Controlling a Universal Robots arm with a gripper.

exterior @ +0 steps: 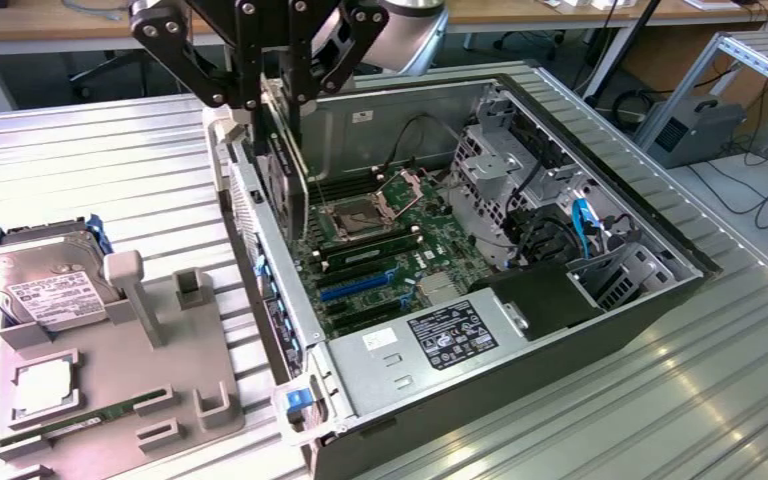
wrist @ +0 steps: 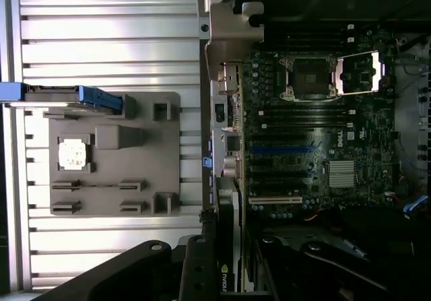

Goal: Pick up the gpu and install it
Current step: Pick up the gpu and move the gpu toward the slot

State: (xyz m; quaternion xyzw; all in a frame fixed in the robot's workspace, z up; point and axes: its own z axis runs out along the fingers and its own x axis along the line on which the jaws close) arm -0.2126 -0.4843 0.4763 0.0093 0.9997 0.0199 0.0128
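The gpu [exterior: 291, 180] hangs edge-on and upright, a thin black card, just inside the open computer case [exterior: 651, 230] near its wall on the exterior view's left. My gripper [exterior: 267, 95] is shut on the card's upper edge, above the motherboard [exterior: 384, 250]. In the wrist view the gpu [wrist: 229, 213] runs out from between my gripper's [wrist: 225, 274] black fingers [wrist: 135, 274], with a green logo on its edge. It lies along the case's rear wall, beside the blue and white expansion slots [wrist: 276, 198]. The card's lower edge is still above the slots.
A grey holder [exterior: 131, 370] lies on the ribbed metal table at the exterior view's left. It carries a silver hard drive [exterior: 44, 285], a processor chip [exterior: 40, 385] and a green memory stick [exterior: 77, 425]. Drive cages and cables [exterior: 544, 220] crowd the case's far side.
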